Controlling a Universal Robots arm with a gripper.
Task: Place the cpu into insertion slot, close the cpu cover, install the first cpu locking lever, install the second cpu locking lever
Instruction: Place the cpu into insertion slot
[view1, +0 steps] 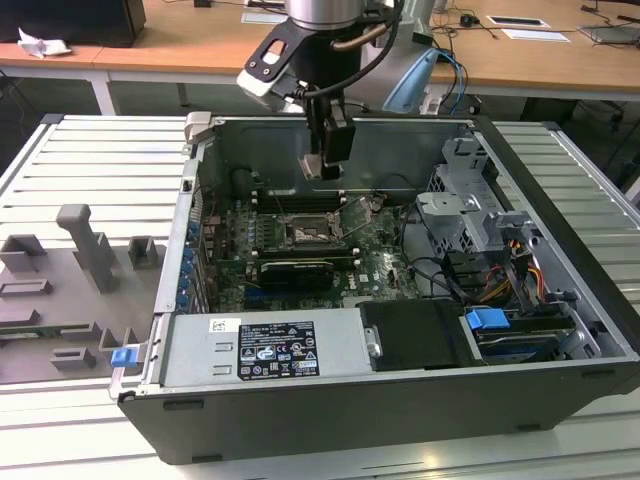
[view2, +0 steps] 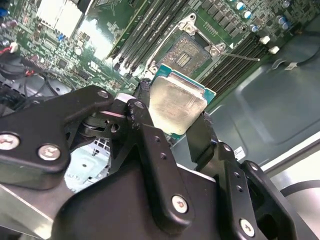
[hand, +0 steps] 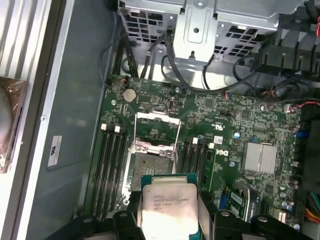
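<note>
Cpu (hand: 167, 207) pinched flat between fingers of gripper (view1: 322, 170), hovering inside open computer case (view1: 300, 420) above green motherboard (hand: 235, 120). Hinged cpu cover (hand: 156, 115) swung open; insertion slot (hand: 149, 167) bare, close by.

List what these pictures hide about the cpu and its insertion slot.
- The cpu underside faces away in both wrist views.
- Its two sides sit behind the gripper in the second wrist view.
- One cpu edge is cut off by the frame in the first wrist view.
- There, the cpu hides part of the insertion slot.
</note>
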